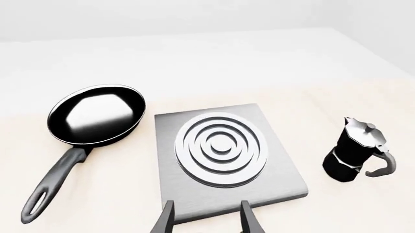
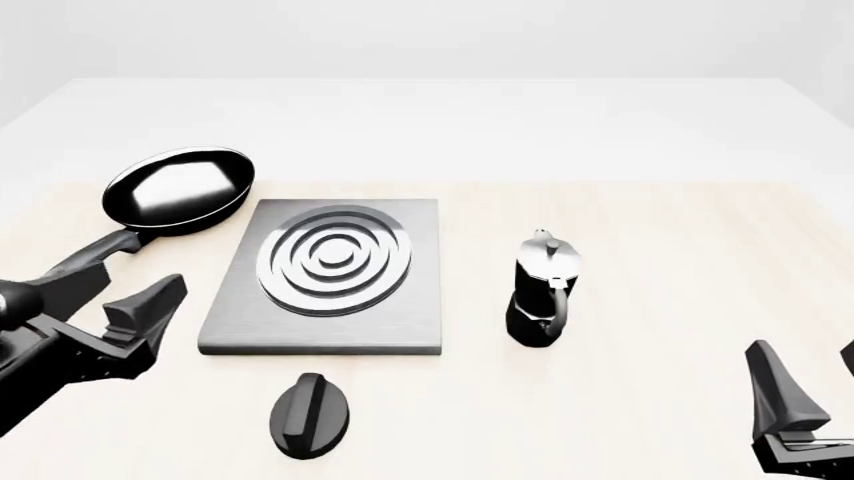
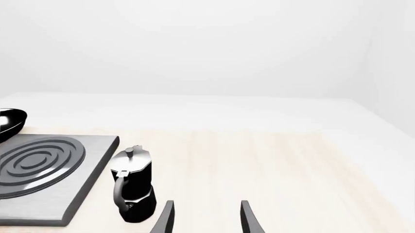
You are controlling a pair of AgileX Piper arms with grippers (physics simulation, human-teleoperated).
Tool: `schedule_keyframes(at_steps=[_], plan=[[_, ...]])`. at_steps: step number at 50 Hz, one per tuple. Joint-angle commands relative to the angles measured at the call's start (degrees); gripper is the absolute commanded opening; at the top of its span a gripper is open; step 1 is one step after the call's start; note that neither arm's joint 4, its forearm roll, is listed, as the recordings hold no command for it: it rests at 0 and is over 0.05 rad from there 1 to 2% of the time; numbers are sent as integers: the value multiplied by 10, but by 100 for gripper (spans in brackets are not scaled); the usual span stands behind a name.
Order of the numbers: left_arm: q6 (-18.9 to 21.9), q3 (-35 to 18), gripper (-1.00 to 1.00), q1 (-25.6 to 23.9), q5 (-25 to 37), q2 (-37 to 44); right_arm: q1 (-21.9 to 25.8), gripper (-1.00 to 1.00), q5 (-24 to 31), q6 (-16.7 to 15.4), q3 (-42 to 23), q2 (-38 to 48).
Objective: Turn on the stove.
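The stove [image 2: 334, 300] is a flat square grey slab with silver burner rings, left of the middle of the table. Its black oval knob [image 2: 311, 415] lies apart on the table, in front of the slab's near edge. My left gripper [image 2: 118, 295] is open and empty, low at the slab's left near side. In the left wrist view it [image 1: 206, 221] points at the stove [image 1: 279, 174]; the knob is out of that view. My right gripper [image 2: 814, 375] is open and empty at the near right, far from the knob. In the right wrist view it [image 3: 206, 218] shows beside the stove [image 3: 84, 184].
A black frying pan [image 2: 180, 188] lies at the slab's far left, its handle [image 2: 80, 262] reaching toward my left gripper. A black-and-silver moka pot [image 2: 545, 290] stands just right of the slab. It also shows in the wrist views [image 1: 355, 150] [image 3: 133, 189].
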Motion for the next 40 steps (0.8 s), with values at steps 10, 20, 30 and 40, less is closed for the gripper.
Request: schedule_keyframes(at_steps=[10, 20, 30, 40], plan=[[-43, -37, 100, -99, -12, 126, 1, 100, -6, -3, 0, 9], [-69, -34, 100, -125, -37, 182, 0, 100, -7, 0, 0, 11], [-101, -32, 100, -155, -66, 237, 0, 100, -11, 4, 0, 16], [-92, -26, 100, -157, -91, 258, 2, 100, -18, 5, 0, 24]])
